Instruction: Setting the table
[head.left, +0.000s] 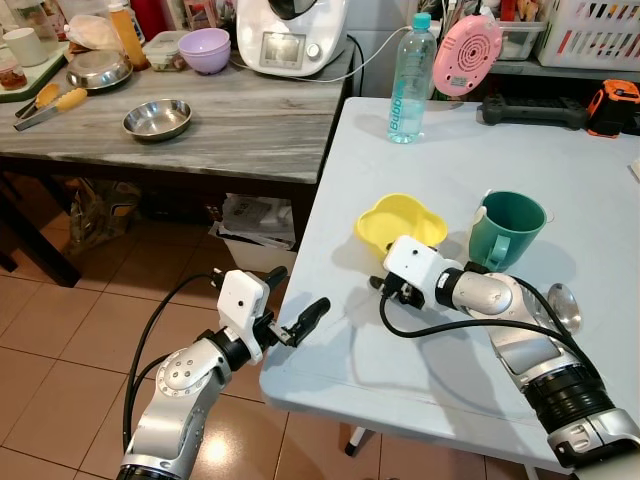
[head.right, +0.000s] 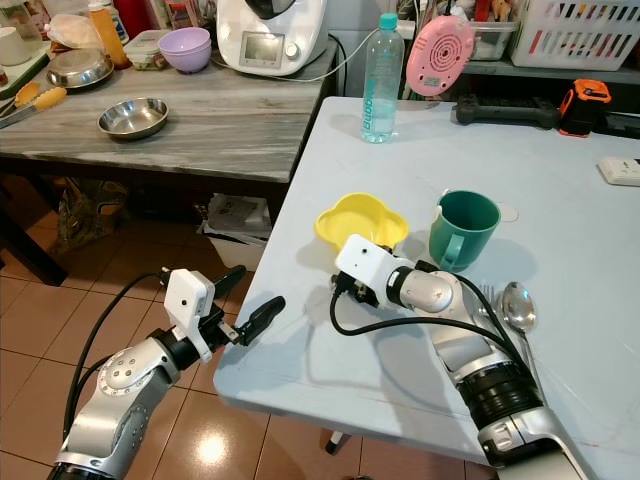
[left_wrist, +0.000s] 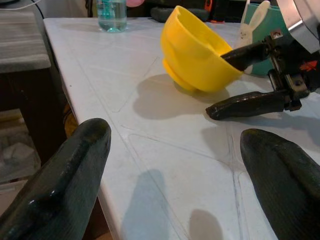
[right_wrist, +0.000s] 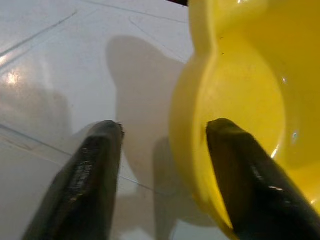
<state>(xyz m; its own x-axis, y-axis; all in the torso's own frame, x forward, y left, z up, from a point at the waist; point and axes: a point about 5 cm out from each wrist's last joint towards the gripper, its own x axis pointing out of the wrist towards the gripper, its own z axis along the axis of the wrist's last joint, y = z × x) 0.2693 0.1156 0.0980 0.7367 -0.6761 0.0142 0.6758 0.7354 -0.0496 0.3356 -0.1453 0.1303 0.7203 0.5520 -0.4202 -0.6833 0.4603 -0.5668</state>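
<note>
right gripper (right_wrist: 162, 175) spread, straddling the yellow bowl (head.left: 402, 221) rim, one finger inside, one outside | bowl on white surface (head.left: 440, 130) just beside green mug (head.left: 507, 229) | left gripper (head.left: 292, 305) spread wide at surface edge, holding nothing

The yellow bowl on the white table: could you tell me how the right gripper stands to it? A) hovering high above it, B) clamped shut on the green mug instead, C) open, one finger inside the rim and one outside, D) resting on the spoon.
C: the right gripper is open across the yellow bowl rim, one finger inside and one outside.
</note>
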